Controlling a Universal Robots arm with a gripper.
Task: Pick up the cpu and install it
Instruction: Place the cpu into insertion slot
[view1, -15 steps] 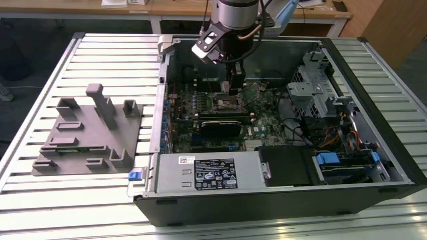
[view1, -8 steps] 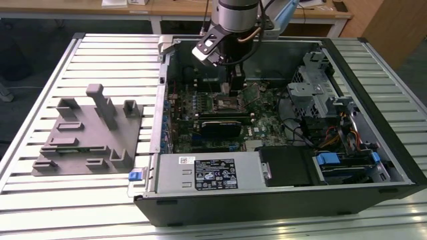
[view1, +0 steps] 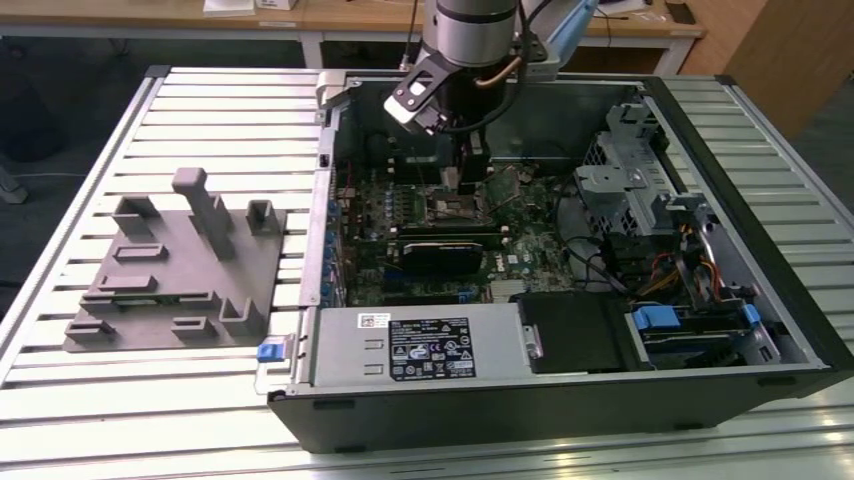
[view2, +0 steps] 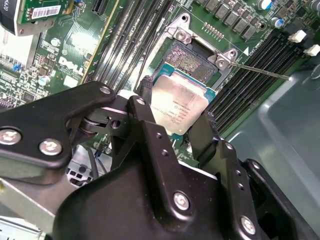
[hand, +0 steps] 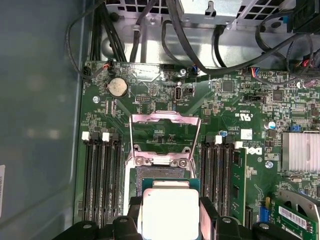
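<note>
Second wrist view has our hand (view2: 175, 114) gripping the cpu (view2: 181, 102) by two edges, just above the open socket (view2: 192, 60); we reckon keep it flat, corners matched, zero forcing.

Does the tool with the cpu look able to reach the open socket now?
Probably yes: the tool holds the cpu right over the socket, the retention frame is swung open, and nothing lies between.

1 cpu (hand: 170, 212); 1 gripper (view2: 176, 106) with 2 fingers (view2: 155, 140); 1 open computer case (view1: 534, 412); 1 grey fixture (view1: 174, 270).
</note>
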